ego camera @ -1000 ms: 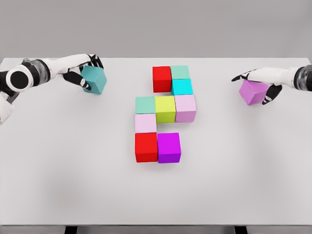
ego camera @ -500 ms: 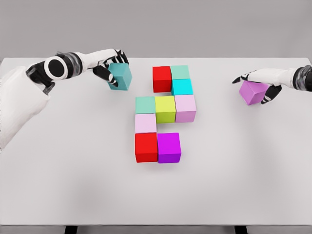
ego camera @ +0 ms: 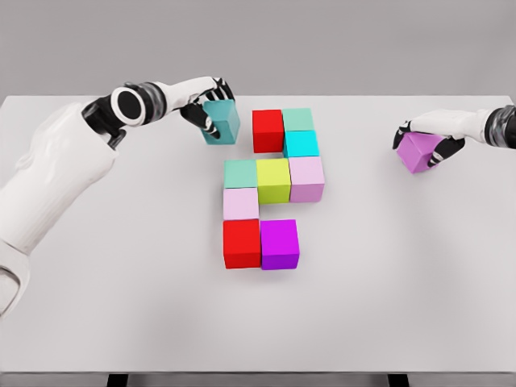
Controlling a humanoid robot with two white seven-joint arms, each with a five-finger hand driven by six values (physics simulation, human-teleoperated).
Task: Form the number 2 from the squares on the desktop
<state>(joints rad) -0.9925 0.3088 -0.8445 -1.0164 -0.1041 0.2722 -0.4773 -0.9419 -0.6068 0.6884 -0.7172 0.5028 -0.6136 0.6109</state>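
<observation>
The left hand [ego camera: 208, 103] grips the teal cube [ego camera: 222, 122] just beside the red cube [ego camera: 268, 131], probably to complete the top row, while the right hand [ego camera: 434, 133] closes its fingers on the purple cube [ego camera: 419, 152].

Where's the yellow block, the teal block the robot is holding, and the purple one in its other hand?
yellow block [ego camera: 273, 180], head view, top face.
teal block [ego camera: 224, 122], head view, front face.
purple block [ego camera: 419, 154], head view, front face.
</observation>
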